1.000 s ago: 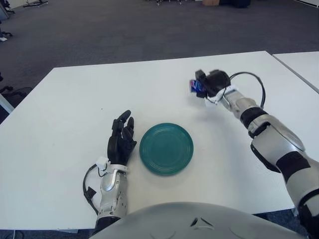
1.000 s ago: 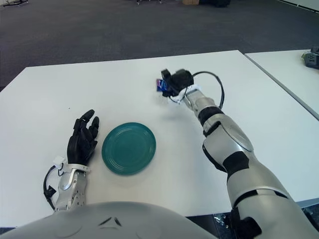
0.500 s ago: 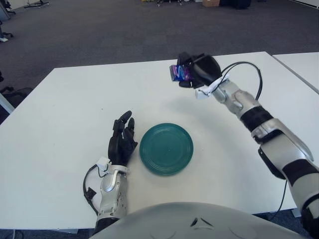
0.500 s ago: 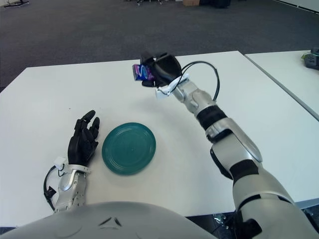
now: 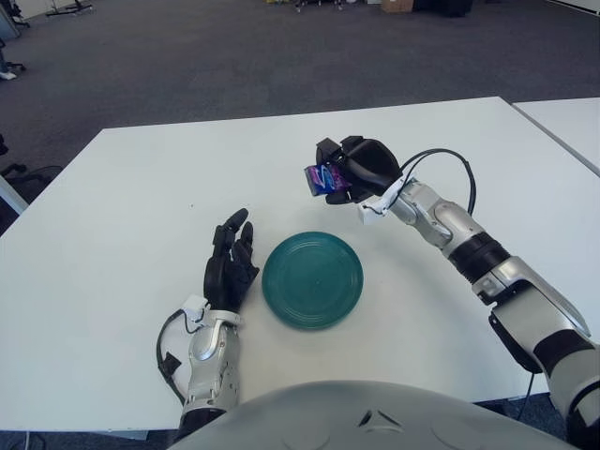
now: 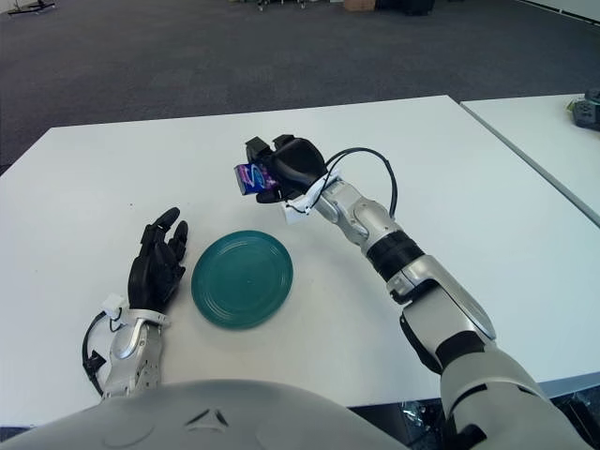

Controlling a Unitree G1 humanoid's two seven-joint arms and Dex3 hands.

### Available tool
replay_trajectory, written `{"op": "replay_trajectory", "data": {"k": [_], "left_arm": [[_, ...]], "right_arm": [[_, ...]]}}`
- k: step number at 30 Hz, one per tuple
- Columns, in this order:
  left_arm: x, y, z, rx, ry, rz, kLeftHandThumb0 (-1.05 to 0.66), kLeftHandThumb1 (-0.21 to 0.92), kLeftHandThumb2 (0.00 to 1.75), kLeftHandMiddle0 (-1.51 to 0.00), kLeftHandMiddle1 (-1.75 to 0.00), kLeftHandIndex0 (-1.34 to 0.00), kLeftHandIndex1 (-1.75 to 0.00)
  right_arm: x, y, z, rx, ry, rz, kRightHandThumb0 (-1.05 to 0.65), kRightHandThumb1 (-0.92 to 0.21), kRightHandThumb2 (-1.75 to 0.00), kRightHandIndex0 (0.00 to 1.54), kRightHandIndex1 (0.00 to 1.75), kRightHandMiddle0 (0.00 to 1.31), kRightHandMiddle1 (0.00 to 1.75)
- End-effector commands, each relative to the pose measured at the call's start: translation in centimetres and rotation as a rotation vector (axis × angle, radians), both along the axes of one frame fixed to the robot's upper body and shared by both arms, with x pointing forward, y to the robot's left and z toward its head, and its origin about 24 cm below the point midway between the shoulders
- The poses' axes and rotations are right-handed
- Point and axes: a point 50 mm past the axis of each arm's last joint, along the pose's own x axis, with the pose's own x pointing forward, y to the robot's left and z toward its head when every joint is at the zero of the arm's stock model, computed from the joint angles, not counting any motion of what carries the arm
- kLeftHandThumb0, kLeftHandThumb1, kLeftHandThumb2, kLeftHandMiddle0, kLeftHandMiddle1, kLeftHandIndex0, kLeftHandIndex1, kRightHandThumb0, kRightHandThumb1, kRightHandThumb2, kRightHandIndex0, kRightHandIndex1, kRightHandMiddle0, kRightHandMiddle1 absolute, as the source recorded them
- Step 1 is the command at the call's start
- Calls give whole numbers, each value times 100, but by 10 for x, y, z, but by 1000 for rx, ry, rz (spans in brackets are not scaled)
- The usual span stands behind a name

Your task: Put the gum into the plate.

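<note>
**Ana:** Grey carpet runs across the back of the room, and up front a broad white table (image 5: 112,281) fills the picture, with the edge of a second white table (image 5: 567,117) off to the robot's right.

**Ben:** And the action is all on the right side. The right hand (image 5: 352,171) is up above the tabletop, fingers curled tight around the gum (image 5: 325,178), a small blue and purple pack poking out on the side that faces the robot's left.

**Ana:** Clamped firmly, yes. The pack is clear of the table, held in the air. A black cable (image 5: 448,159) loops off the wrist behind it.

**Ben:** Where does that put it against the plate?

**Ana:** The plate (image 5: 312,279) is a round teal dish lying flat on the table in front of the robot's body, nothing in it. In the views the gum shows beyond the plate's far rim and roughly over its middle line, near it but not above the dish itself.

**Ben:** Now the left hand (image 5: 230,267). It shows just beside the plate, on the plate's left, black fingers stretched and loosely spread, pointing away from the robot. It holds nothing.

**Ana:** Close to the plate's rim, though a thin strip of white shows between them, so no touching. Whether the palm sits on the table I can't tell.

**Ben:** The right forearm stretches in from the lower right, silver and black, angled across the table toward the centre.
</note>
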Motion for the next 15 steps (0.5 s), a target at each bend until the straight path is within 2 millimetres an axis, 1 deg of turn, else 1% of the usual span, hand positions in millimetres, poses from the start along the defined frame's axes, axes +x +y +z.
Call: {"op": "replay_trajectory", "data": {"k": [1, 6, 11, 15], "left_arm": [[-18, 0, -23, -8, 118, 47, -93, 92, 94, -28, -2, 0, -81], [-18, 0, -23, -4, 125, 55, -91, 92, 95, -28, -2, 0, -81], [-18, -1, -23, -4, 128, 60, -90, 92, 95, -28, -1, 0, -79], [-17, -1, -23, -2, 134, 58, -88, 92, 96, -28, -1, 0, -74]], "right_arm": [[-13, 4, -3, -59, -21, 50, -37, -76, -75, 61, 175, 30, 175], [-27, 4, -16, -105, -33, 97, -38, -74, -78, 63, 175, 31, 175], [-31, 4, -24, -127, -28, 107, -38, -73, -79, 64, 175, 32, 175], [-33, 5, -37, -160, -27, 113, -38, -72, -81, 64, 175, 32, 175]]}}
